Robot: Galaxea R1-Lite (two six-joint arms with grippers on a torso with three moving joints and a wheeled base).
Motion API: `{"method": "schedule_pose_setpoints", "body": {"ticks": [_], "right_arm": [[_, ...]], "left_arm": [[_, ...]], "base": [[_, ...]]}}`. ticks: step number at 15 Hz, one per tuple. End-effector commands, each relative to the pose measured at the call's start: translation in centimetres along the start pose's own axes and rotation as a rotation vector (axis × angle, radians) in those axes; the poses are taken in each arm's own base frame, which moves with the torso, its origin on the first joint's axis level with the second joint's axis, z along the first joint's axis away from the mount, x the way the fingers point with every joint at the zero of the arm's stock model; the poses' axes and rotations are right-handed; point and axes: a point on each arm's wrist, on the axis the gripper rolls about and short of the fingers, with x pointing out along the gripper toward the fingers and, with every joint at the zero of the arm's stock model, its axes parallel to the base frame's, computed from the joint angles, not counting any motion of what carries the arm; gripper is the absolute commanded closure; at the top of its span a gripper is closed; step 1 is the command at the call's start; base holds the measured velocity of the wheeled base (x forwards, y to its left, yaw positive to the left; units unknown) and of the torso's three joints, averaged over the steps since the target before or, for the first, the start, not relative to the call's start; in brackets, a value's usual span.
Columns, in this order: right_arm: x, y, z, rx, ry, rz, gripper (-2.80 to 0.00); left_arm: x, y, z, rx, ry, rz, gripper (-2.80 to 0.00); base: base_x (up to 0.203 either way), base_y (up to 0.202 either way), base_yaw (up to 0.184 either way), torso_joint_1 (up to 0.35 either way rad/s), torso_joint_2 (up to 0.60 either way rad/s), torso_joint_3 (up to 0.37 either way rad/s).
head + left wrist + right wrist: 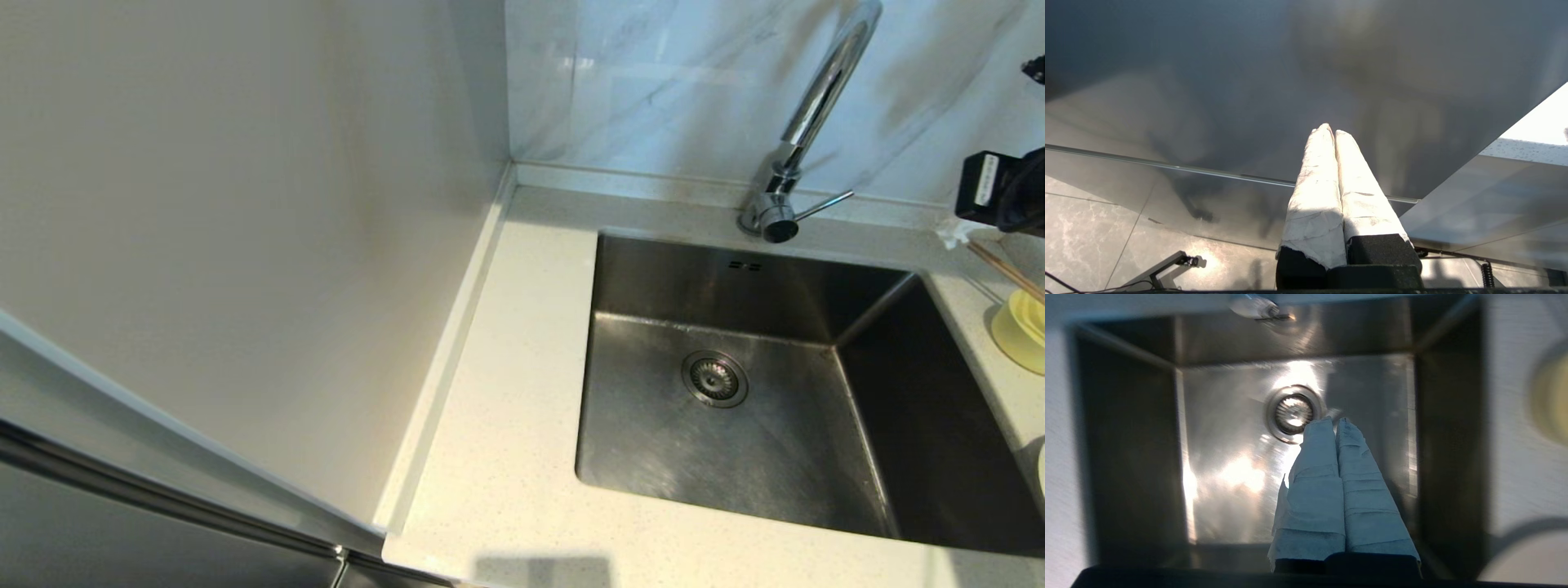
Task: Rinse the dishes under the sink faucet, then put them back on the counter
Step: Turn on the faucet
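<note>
Right claw (1335,421) closed (empty), above sink (1126,437), drain strainer (1293,413) below

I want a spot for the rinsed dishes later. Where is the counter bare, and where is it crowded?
The counter is bare left of the sink, from the side wall to the basin edge, and along the front. The strip behind holds the faucet. Right of the sink it is crowded: bowl, chopsticks, and a plate nearer the front.
</note>
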Motion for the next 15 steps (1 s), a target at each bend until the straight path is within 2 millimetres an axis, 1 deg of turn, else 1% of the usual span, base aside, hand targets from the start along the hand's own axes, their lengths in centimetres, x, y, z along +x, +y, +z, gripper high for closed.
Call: {"method": "schedule_pose_setpoints", "body": {"ticks": [1, 3, 4, 5, 7, 8, 9, 10, 12, 14, 15], "right_arm": [[3.7, 0.9, 0.2, 0.037, 0.001, 0.033, 0.00], [5.1, 1.3, 1.3, 0.083, -0.116, 0.174, 0.00], [5.5, 1.1, 1.3, 0.099, -0.151, 0.228, 0.00], [5.8, 1.0, 0.8, 0.100, -0.164, 0.265, 0.00], [6.3, 0.9, 0.4, 0.069, -0.276, 0.339, 0.00], [6.4, 0.5, 0.1, 0.041, -0.323, 0.348, 0.00], [5.4, 0.1, 0.2, 0.000, -0.384, 0.351, 0.00], [4.0, -0.1, 0.7, -0.025, -0.430, 0.362, 0.00], [1.7, -0.2, 1.1, -0.061, -0.479, 0.380, 0.00], [0.4, -0.4, 1.1, -0.134, -0.516, 0.364, 0.00], [0.2, -0.4, 1.2, -0.138, -0.526, 0.362, 0.00]], "left_arm": [[0.0, 0.0, 0.0, -0.001, 0.000, 0.000, 0.00], [0.0, 0.0, 0.0, -0.001, 0.000, 0.000, 0.00], [0.0, 0.0, 0.0, -0.001, 0.000, 0.000, 0.00], [0.0, 0.0, 0.0, -0.001, 0.000, 0.000, 0.00], [0.0, 0.0, 0.0, 0.000, -0.001, 0.000, 0.00], [0.0, 0.0, 0.0, 0.000, 0.000, 0.000, 0.00], [0.0, 0.0, 0.0, 0.000, 0.000, 0.000, 0.00], [0.0, 0.0, 0.0, 0.000, 0.000, 0.000, 0.00], [0.0, 0.0, 0.0, 0.000, 0.001, 0.000, 0.00], [0.0, 0.0, 0.0, -0.001, 0.000, 0.000, 0.00], [0.0, 0.0, 0.0, 0.000, 0.000, 0.000, 0.00]], "base": [[0.000, 0.000, 0.000, 0.000, 0.00, 0.000], [0.000, 0.000, 0.000, 0.000, 0.00, 0.000], [0.000, 0.000, 0.000, 0.000, 0.00, 0.000], [0.000, 0.000, 0.000, 0.000, 0.00, 0.000], [0.000, 0.000, 0.000, 0.000, 0.00, 0.000], [0.000, 0.000, 0.000, 0.000, 0.00, 0.000], [0.000, 0.000, 0.000, 0.000, 0.00, 0.000], [0.000, 0.000, 0.000, 0.000, 0.00, 0.000], [0.000, 0.000, 0.000, 0.000, 0.00, 0.000], [0.000, 0.000, 0.000, 0.000, 0.00, 0.000], [0.000, 0.000, 0.000, 0.000, 0.00, 0.000]]}}
